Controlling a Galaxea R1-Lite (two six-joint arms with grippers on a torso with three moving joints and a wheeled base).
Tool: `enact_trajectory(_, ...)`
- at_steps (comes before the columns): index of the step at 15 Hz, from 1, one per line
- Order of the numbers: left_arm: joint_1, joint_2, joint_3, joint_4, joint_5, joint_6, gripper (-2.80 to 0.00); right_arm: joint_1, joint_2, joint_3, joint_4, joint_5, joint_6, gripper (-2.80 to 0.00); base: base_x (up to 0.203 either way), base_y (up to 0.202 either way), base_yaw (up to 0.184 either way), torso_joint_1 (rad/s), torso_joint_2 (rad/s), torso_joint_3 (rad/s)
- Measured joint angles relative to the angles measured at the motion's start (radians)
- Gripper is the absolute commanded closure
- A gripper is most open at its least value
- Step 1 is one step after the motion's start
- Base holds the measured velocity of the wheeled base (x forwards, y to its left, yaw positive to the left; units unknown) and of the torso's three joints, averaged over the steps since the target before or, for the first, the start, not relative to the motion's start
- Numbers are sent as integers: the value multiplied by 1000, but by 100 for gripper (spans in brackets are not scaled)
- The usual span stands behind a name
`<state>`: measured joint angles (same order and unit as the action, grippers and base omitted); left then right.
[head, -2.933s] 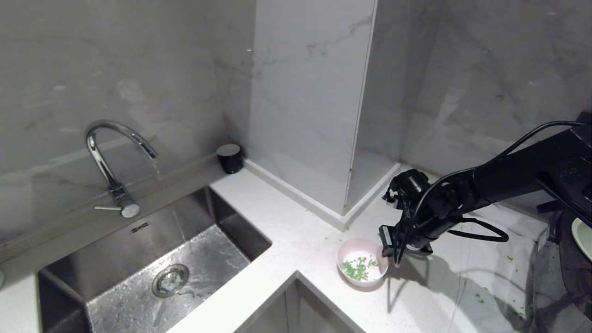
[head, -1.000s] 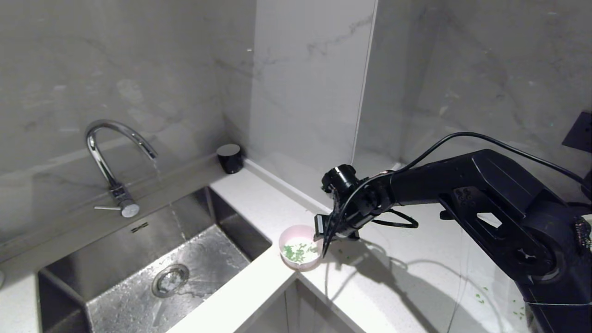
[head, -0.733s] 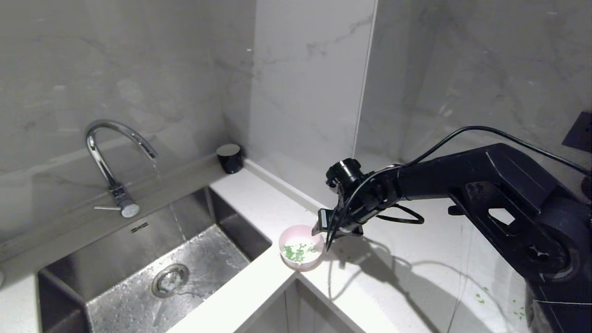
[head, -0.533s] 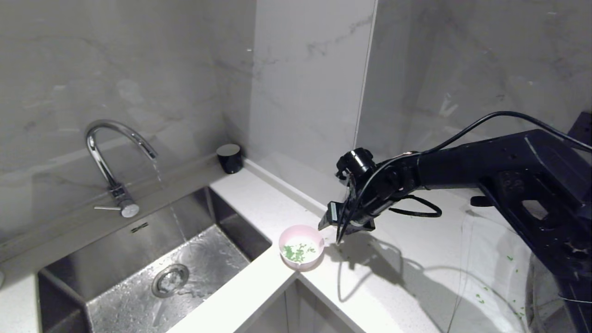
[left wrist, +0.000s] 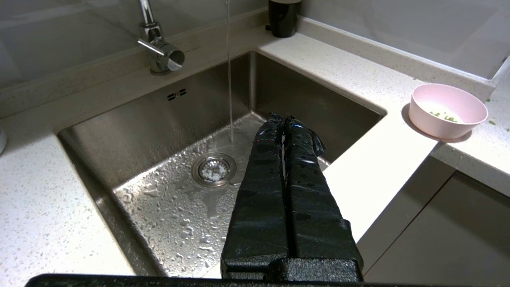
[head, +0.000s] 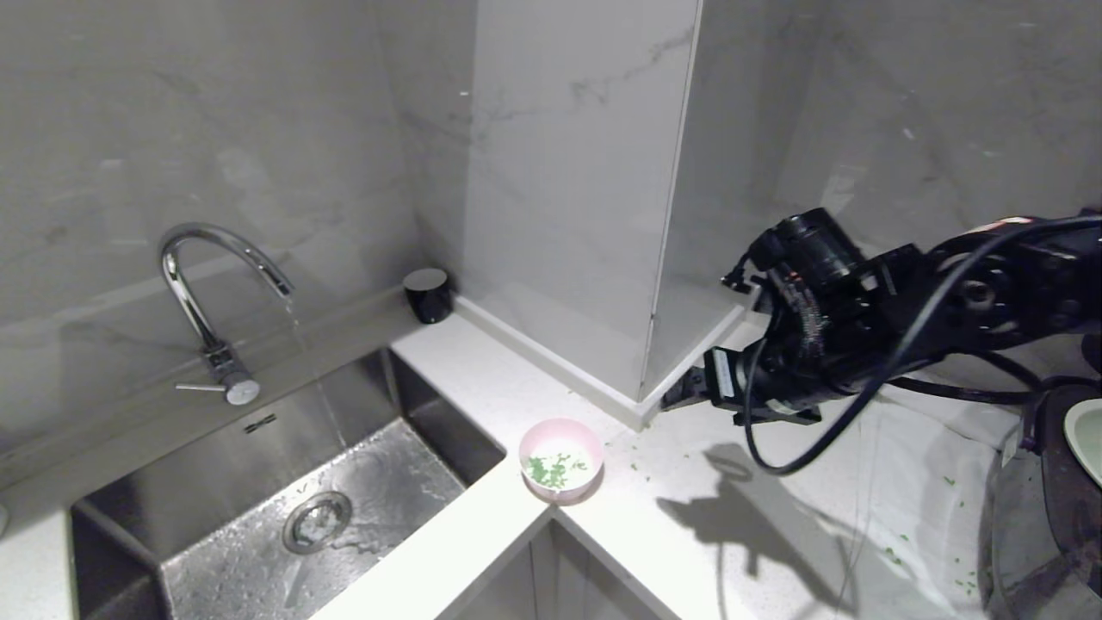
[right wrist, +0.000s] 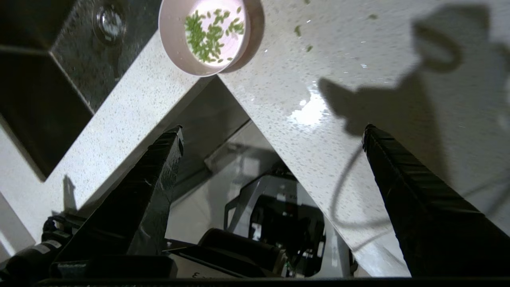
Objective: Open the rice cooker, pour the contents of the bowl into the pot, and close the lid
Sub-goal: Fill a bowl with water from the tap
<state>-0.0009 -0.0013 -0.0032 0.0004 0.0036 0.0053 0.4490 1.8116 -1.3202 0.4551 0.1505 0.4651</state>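
Sitting at the inner corner of the white worktop (head: 706, 551), lower centre of the head view, the bowl (head: 560, 459) is upright and in the same spot as half a second ago. The contents of the bowl (head: 555, 469), green bits, lie inside it; loose green bits dot the worktop to its right. The right end effector (head: 680, 398) has pulled away from the bowl rim since a second ago: it now hangs up and to the right, centre right of frame, well apart from the bowl, fingers spread wide and holding nothing. The right wrist view confirms the wide gap, bowl clear of both fingers. Rice cooker (head: 1046, 517) shows at the lower right edge, the pot (head: 1086, 439) rim just visible. Left end effector (left wrist: 283, 119): fingers pressed together, empty, over the sink (head: 129, 534). Farther back, the tap (head: 211, 293) runs water.
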Motion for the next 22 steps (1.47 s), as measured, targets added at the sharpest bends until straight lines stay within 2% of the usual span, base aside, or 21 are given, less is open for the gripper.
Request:
enact_trajectory(2,0,0,0,0,0,0,0,-12,-161,76,1,-74,-13,-280,0,0,0,0,0,0)
enact_trajectory(5,0,0,0,2,1,0,0,-27,-426,175,1,-218,-76,-280,0,0,0,0,0,0)
enact_trajectory(8,2,0,-1,2,0,2,0,-36,-688,258,3,-408,-187,-280,0,0,0,0,0,0)
enact_trajectory(10,3,0,-1,3,0,2,0,-55,-862,292,5,-486,-273,-280,0,0,0,0,0,0)
enact_trajectory(11,3,0,-1,3,1,2,0,-88,-935,304,5,-506,-320,-280,0,0,0,0,0,0)
enact_trajectory(14,1,0,-1,2,1,-1,0,-277,-1118,344,5,-528,-442,-280,0,0,0,0,0,0)
enact_trajectory(16,1,0,-1,1,1,0,0,-362,-1230,382,5,-532,-507,-280,0,0,0,0,0,0)
enact_trajectory(18,1,0,-1,1,1,-1,0,-399,-1331,418,4,-519,-527,-280,0,0,0,0,0,0)
enact_trajectory(22,0,0,-1,1,0,-1,0,-414,-1530,525,2,-463,-561,-280,0,0,0,0,0,0)
